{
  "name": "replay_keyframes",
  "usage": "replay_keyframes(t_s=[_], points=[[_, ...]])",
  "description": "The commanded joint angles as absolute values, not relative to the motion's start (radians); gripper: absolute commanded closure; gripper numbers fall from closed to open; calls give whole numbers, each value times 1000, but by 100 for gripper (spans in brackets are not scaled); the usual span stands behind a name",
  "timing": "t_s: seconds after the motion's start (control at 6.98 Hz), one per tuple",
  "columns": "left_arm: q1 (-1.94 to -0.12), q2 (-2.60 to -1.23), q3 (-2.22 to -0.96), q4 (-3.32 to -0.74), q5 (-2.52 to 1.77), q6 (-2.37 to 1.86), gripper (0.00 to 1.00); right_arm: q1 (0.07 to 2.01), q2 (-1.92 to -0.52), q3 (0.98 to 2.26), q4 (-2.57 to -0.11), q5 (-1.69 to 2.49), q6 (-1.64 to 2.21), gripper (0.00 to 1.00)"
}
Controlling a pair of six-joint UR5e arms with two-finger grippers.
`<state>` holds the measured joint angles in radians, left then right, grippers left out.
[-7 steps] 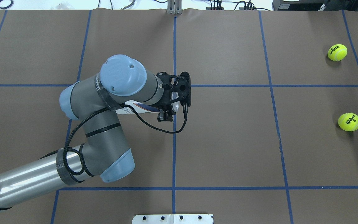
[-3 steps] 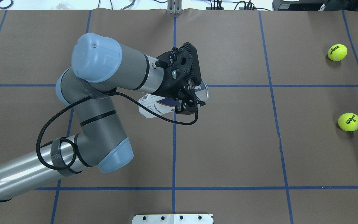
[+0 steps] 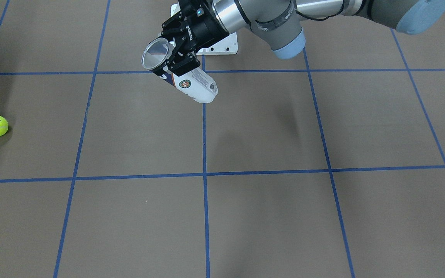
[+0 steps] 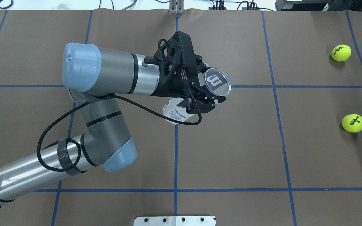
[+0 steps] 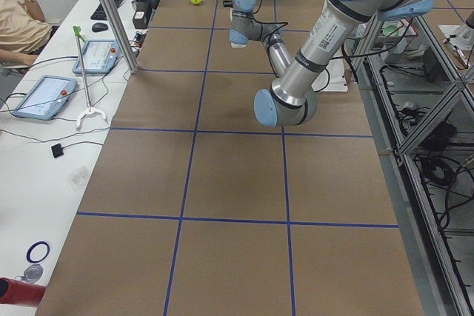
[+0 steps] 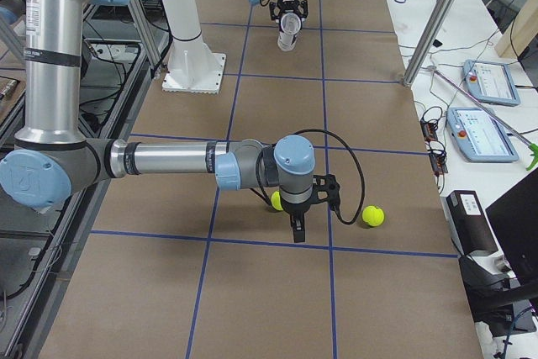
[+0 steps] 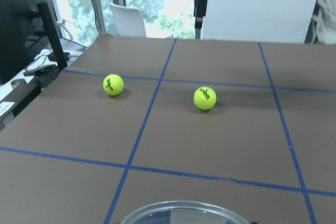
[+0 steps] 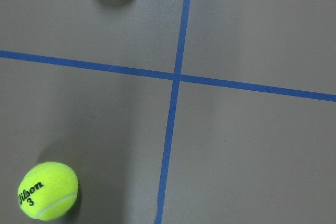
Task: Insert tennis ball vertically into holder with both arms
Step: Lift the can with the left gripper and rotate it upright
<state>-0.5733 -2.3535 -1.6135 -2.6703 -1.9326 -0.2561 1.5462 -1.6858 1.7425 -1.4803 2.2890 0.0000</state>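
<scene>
My left gripper [image 4: 203, 91] is shut on the holder [image 4: 176, 111], a clear can with a white and navy label. It holds the can off the table and tilted, with the open metal rim [image 4: 217, 82] raised toward the right. The can also shows in the front-facing view [image 3: 193, 83], and its rim shows in the left wrist view [image 7: 184, 211]. Two tennis balls [image 4: 341, 52] [image 4: 353, 123] lie at the far right. My right gripper [image 6: 296, 226] hangs over the table close to one ball [image 6: 276, 200]. I cannot tell whether it is open or shut.
A white base bracket [image 4: 174, 220] sits at the table's near edge. Blue tape lines [image 4: 176, 141] grid the brown table. Operator desks with tablets [image 5: 43, 96] run along the far side.
My left arm has lifted the can and swung it to the right. The can has turned from lying nearly flat to tilted, with its open mouth facing up. The balls have not moved.
</scene>
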Motion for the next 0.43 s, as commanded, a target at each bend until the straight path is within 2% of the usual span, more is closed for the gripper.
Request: replay_keyframes(t_s=[0.0,0.29], points=[[-566,-2359,-1477,-3037,-1815,-352,29,1546,-1686,1743,-1479,2293,-3,0],[-523,-2381,-1300,-3351,-1677,-364,29,1546,-1683,1744,-1479,2330,-6,0]])
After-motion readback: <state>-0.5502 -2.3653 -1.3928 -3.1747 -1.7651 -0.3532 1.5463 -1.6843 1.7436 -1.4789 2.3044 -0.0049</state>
